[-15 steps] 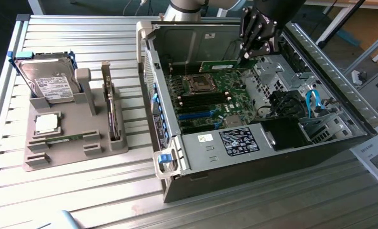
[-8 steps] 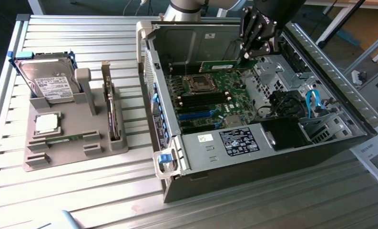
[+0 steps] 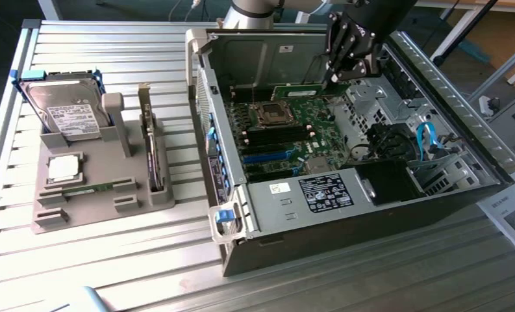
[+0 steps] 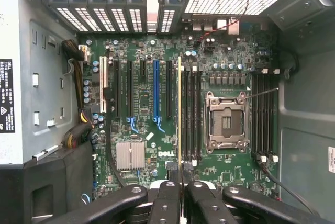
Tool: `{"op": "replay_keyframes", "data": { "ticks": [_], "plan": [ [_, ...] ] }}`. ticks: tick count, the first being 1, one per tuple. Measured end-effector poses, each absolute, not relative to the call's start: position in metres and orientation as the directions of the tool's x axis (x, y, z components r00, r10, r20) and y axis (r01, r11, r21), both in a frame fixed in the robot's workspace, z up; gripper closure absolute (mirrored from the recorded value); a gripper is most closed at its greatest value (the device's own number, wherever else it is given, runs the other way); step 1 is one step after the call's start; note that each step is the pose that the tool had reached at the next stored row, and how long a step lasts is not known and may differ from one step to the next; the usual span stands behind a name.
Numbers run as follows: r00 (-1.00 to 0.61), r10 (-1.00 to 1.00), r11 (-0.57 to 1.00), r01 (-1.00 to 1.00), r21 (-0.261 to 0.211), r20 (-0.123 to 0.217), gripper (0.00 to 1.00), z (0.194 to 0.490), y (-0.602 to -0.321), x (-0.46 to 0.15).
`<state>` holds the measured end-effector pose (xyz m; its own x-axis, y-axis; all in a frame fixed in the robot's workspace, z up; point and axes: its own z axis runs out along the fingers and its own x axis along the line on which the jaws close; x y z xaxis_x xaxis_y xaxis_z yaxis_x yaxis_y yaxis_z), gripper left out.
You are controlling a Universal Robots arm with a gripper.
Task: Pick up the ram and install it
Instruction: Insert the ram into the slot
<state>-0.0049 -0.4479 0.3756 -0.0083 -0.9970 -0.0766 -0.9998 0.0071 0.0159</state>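
Observation:
My gripper [image 3: 334,79] reaches into the open computer case [image 3: 465,143] from above, shut on the ram [image 3: 302,90], a thin green stick held level over the motherboard [image 3: 283,133]. In the wrist view the ram [image 4: 179,114] shows edge-on as a narrow line running out from between my black fingers [image 4: 166,198], with the gripper [image 4: 180,185] closed on its near end. It lies parallel to the dark memory slots [image 4: 191,114] beside the open processor socket [image 4: 226,122]. Whether the ram touches a slot I cannot tell.
A grey parts holder [image 3: 80,211] on the slatted table at the exterior view's left carries a silver hard drive [image 3: 67,110], a square processor chip [image 3: 64,169] and an upright card [image 3: 156,156]. Inside the case are a labelled power supply [image 3: 326,192] and blue cables [image 3: 426,140].

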Motion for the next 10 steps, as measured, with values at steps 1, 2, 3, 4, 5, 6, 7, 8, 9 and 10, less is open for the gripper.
{"op": "replay_keyframes", "data": {
  "ticks": [1,2,3,4,5,6,7,8,9,10],
  "plan": [
    [-0.008,-0.997,0.007,-1.0,0.016,-0.077,0.88,0.3749,-0.4479,-0.0049],
    [-0.008,-0.997,0.007,-1.0,0.016,-0.077,0.88,0.374,-0.4479,-0.0049],
    [-0.008,-0.997,0.007,-1.0,0.016,-0.077,0.88,0.3733,-0.4479,-0.0049],
    [-0.008,-0.997,0.007,-1.0,0.016,-0.077,0.88,0.3721,-0.4479,-0.0049],
    [-0.008,-0.997,0.007,-1.0,0.016,-0.077,0.88,0.3715,-0.4479,-0.0049],
    [-0.008,-0.997,0.007,-1.0,0.016,-0.077,0.88,0.3709,-0.4479,-0.0049],
    [-0.008,-0.997,0.007,-1.0,0.016,-0.077,0.88,0.3703,-0.4479,-0.0049],
    [-0.008,-0.997,0.007,-1.0,0.016,-0.077,0.88,0.3699,-0.4479,-0.0049],
    [-0.008,-0.997,0.007,-1.0,0.016,-0.077,0.88,0.3694,-0.4479,-0.0049],
    [-0.008,-0.997,0.007,-1.0,0.016,-0.077,0.88,0.3689,-0.4479,-0.0049]
  ]
}}
